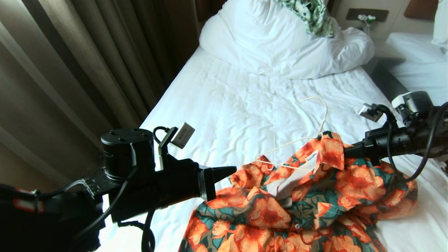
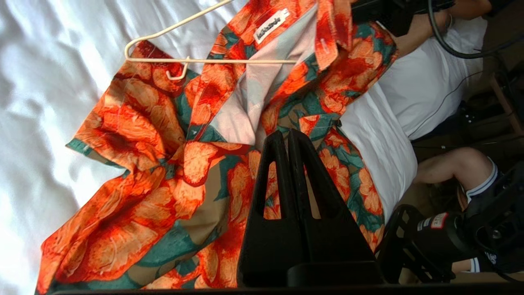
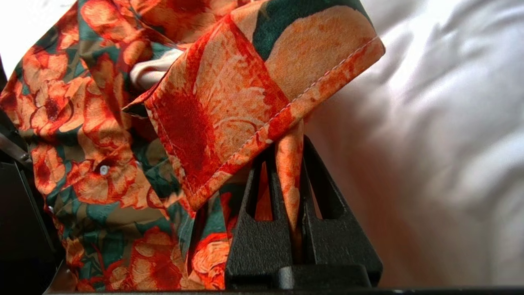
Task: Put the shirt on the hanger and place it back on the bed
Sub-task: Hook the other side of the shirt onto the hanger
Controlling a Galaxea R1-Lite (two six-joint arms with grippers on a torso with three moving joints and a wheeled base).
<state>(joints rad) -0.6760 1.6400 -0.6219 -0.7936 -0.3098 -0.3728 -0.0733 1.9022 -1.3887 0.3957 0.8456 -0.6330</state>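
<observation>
The orange-flowered shirt (image 1: 297,210) lies crumpled near the foot of the bed (image 1: 227,105), collar open and white neck label showing. The cream wire hanger (image 1: 290,141) lies across the collar opening, partly under the cloth, with its hook (image 1: 323,108) on the sheet beyond. In the left wrist view one end of the hanger (image 2: 204,60) pokes out over a sleeve. My left gripper (image 1: 232,170) hovers shut and empty just left of the shirt (image 2: 143,184). My right gripper (image 3: 290,143) is shut on a fold of the shirt (image 3: 229,94) by the collar, at the right.
A white duvet and pillow (image 1: 280,45) are heaped at the head, with a green-and-white leafy cloth (image 1: 311,14) on top. Curtains (image 1: 70,70) hang along the left. A second bed (image 1: 416,52) stands at the right. A person's leg (image 2: 450,168) shows beside the bed.
</observation>
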